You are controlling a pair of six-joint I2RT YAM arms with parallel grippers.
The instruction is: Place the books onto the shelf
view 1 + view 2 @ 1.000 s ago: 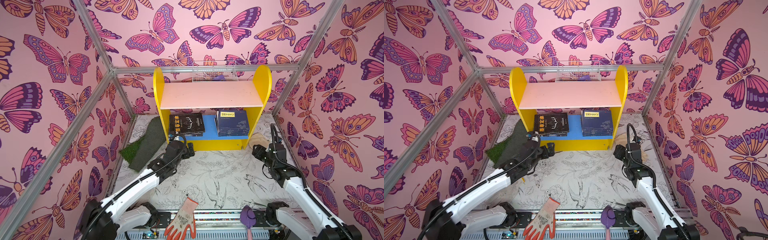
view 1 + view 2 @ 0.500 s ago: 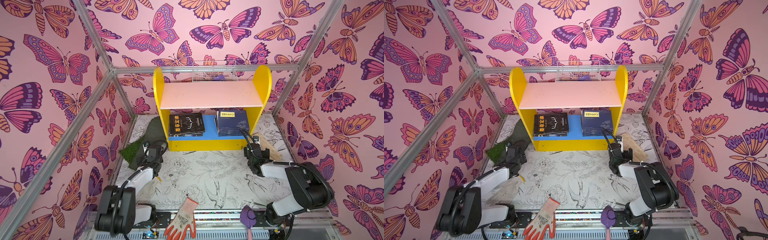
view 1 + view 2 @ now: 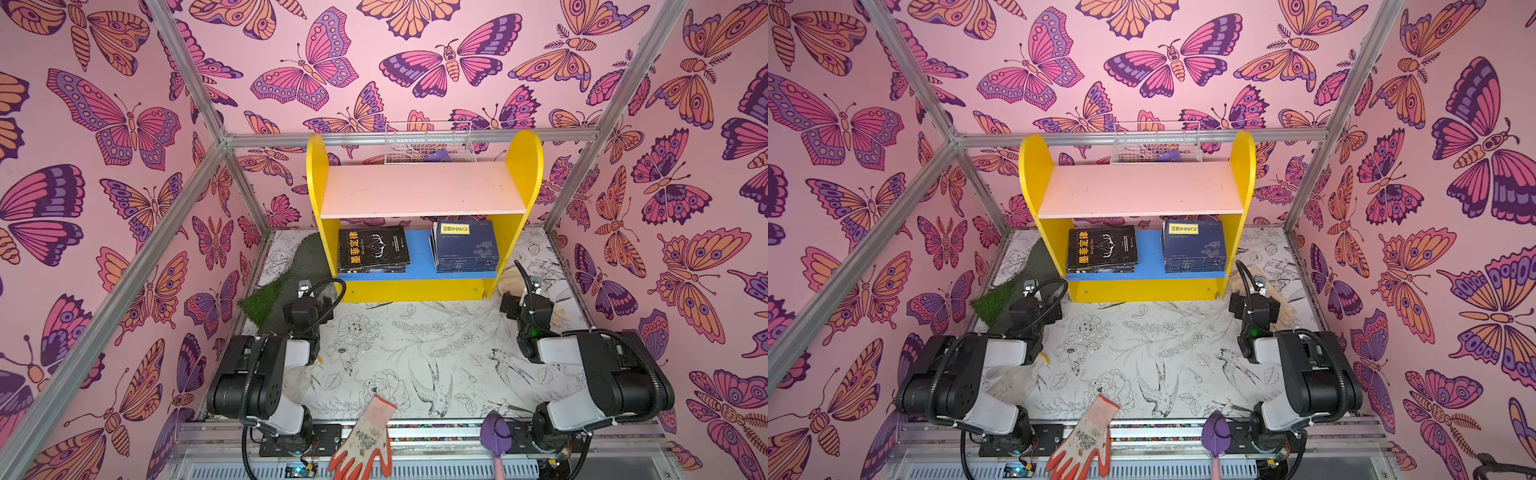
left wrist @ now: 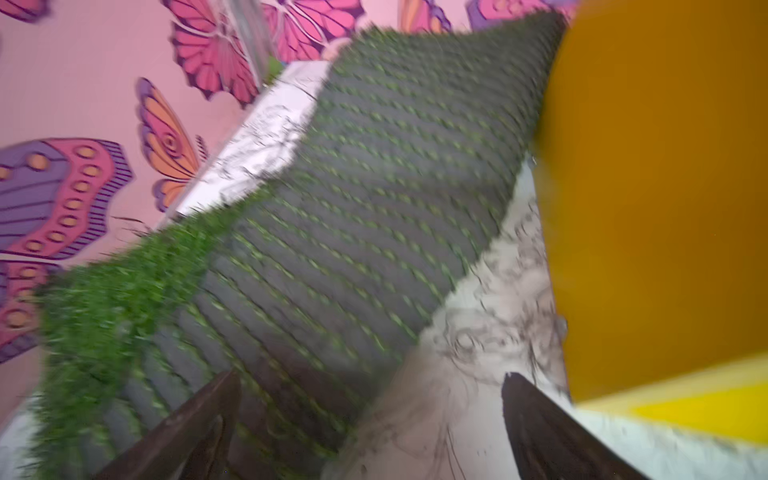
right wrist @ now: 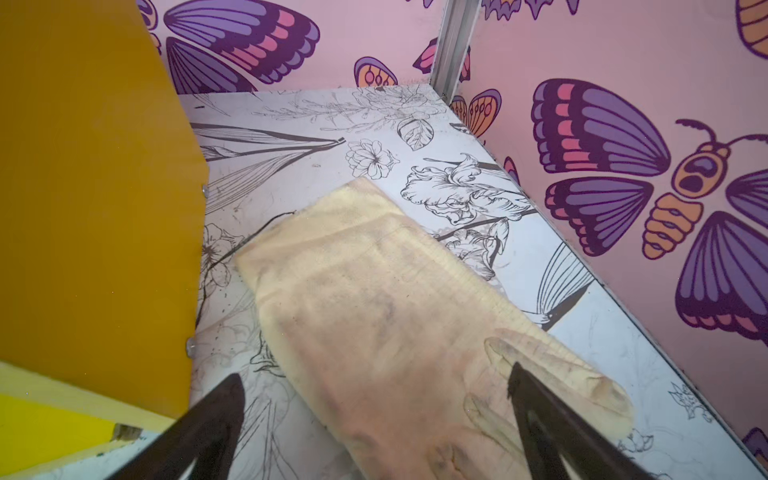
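The shelf (image 3: 419,189) (image 3: 1142,189) stands at the back of the table, and its pink upper board is bare. On its blue lower board lie two stacks of books: black ones (image 3: 372,249) (image 3: 1102,249) on the left and navy ones (image 3: 465,247) (image 3: 1196,247) on the right. My left gripper (image 3: 309,301) (image 4: 370,382) is open and empty, low beside the shelf's left yellow panel (image 4: 665,187). My right gripper (image 3: 525,305) (image 5: 374,382) is open and empty beside the right panel (image 5: 91,187).
A green turf mat (image 3: 286,274) (image 4: 353,187) lies under the left gripper. A cream cloth glove (image 3: 509,280) (image 5: 374,291) lies under the right one. An orange-fingered glove (image 3: 368,436) and a purple trowel (image 3: 494,432) lie at the front edge. A white wire basket (image 3: 428,143) stands behind the shelf.
Both arms are folded, close to the shelf front. The grippers now sit off the shelf's two front corners.
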